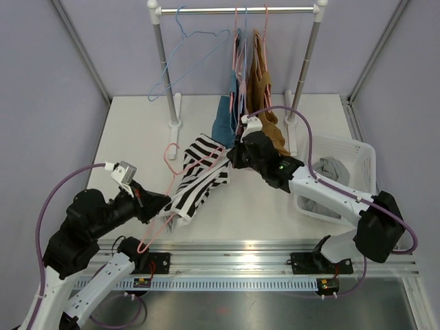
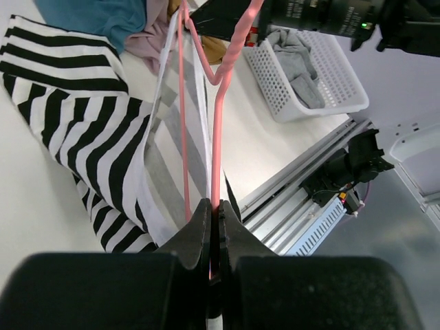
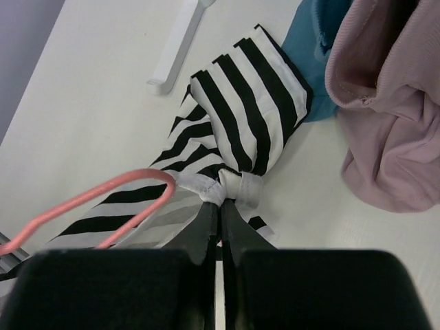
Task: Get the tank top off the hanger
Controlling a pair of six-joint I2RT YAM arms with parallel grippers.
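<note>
A black-and-white striped tank top (image 1: 199, 175) lies on the white table, still threaded on a pink hanger (image 1: 180, 180). My left gripper (image 1: 159, 203) is shut on the hanger's wire (image 2: 218, 148) at its near end. My right gripper (image 1: 236, 157) is shut on the tank top's white strap (image 3: 227, 189) at the far end, beside the hanger's curved end (image 3: 148, 180). The striped cloth (image 2: 82, 130) spreads left of the hanger in the left wrist view.
A clothes rail (image 1: 237, 10) at the back holds a blue hanger (image 1: 180, 58) and hanging blue, pink and brown garments (image 1: 251, 89). A white basket (image 1: 344, 172) with grey cloth stands at the right. Pink cloth (image 3: 385, 110) lies near my right gripper.
</note>
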